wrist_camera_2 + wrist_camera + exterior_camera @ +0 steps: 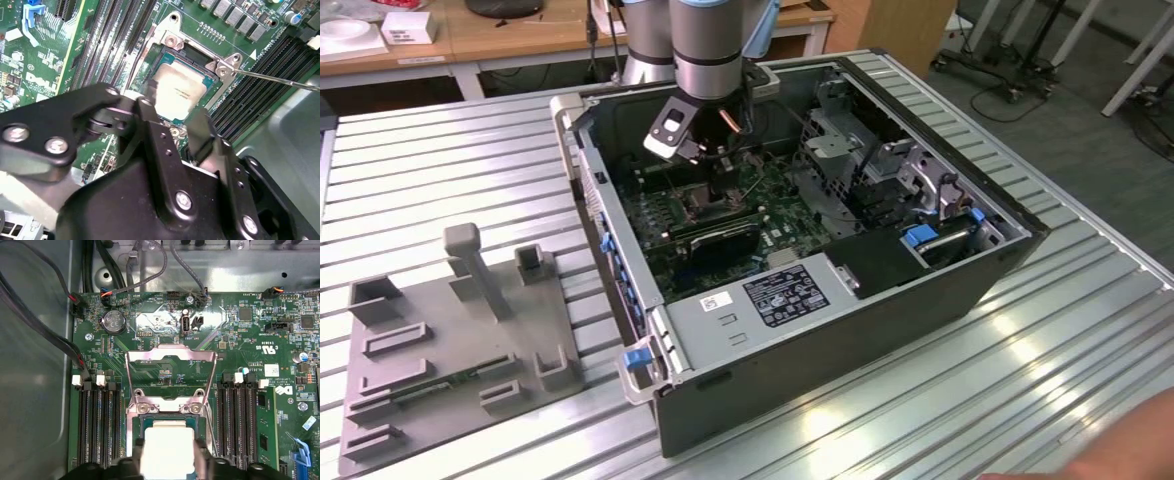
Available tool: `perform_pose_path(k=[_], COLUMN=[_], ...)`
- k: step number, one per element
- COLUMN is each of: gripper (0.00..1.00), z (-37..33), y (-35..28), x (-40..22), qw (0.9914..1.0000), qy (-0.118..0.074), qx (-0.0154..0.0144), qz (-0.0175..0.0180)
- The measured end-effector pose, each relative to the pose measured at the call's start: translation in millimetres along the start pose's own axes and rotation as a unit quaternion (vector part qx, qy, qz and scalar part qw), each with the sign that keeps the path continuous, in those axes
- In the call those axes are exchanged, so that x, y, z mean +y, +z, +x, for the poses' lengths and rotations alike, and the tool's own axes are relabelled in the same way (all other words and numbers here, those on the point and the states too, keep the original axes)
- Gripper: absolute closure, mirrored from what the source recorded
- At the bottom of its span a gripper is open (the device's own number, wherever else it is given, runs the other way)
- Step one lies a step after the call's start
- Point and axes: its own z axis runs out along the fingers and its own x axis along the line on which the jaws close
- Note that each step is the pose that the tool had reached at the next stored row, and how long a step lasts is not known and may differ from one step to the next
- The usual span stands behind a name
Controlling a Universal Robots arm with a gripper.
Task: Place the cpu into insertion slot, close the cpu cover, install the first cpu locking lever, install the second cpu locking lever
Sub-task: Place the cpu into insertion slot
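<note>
tool (pixel 175 117): low inside the case, straddling the cpu in both wrist views. Can't tell whether it grips the chip or has let go.
cpu (pixel 180 90): lies in the slot, looks flat and square to it, pale top up.
slot (pixel 196 56): dark border shows around the chip on the sides I can see.
cover (pixel 170 355): open, swung back off the slot on its hinge, window frame lying over the board.
lever (pixel 280 81): thin rod standing clear to one side of the slot, not hooked.
case (pixel 854 330): on its side on the bench (pixel 454 160), open face up, with the arm reaching in from above.
step: my read is step one, cpu placement, at or near seated. Cover and both levers not done.
next move calls for: chip fully flat in the slot and no sideways drag on it. A tilt would risk the contacts.
</note>
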Motion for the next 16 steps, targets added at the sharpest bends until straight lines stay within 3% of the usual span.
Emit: perform_pose_path(k=[4, 5, 7, 8, 10, 16], gripper=[0.66, 0.66, 0.78, 0.78, 0.89, 0.89], z=[0.0, 0.0, 0.0, 0.0, 0.0, 0.0], y=[-0.1, -0.1, -0.1, -0.1, -0.2, -0.3], x=[0.0, 0.0, 0.0, 0.0, 0.0, 0.0], qw=[1.00000, 1.00000, 1.00000, 1.00000, 1.00000, 1.00000], qy=[0.000, 0.000, 0.000, 0.000, 0.000, 0.000], qx=[0.0000, 0.0000, 0.0000, 0.0000, 0.0000, 0.0000], qz=[0.0000, 0.0000, 0.0000, 0.0000, 0.0000, 0.0000])
